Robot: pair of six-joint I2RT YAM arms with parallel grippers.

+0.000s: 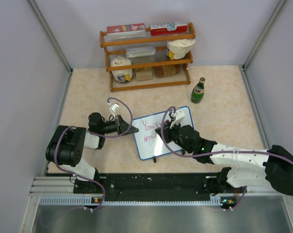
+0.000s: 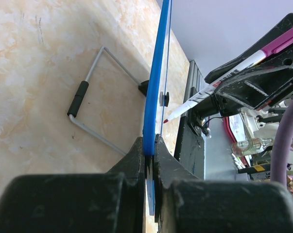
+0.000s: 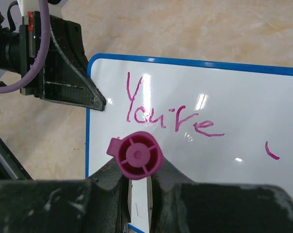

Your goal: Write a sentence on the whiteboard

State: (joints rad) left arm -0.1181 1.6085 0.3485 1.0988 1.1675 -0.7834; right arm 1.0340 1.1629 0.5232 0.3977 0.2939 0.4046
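Whiteboard (image 1: 151,145), blue-framed: edge pinched in closed left gripper (image 2: 148,143), steadied against writing pressure. Magenta marker (image 3: 136,154): clamped in right gripper (image 3: 139,177), tip aimed at the face, "You're" written.

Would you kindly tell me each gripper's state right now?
Left gripper: shut on the blue-framed white rectangular whiteboard.
Right gripper: shut on the magenta-capped marker pen.

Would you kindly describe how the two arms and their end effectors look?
Both arms alternate black joint housings with white links. The left arm and right arm each carry a looping purple cable. The right arm shows a small green light. The left end effector and right end effector have black, wedge-shaped fingers.
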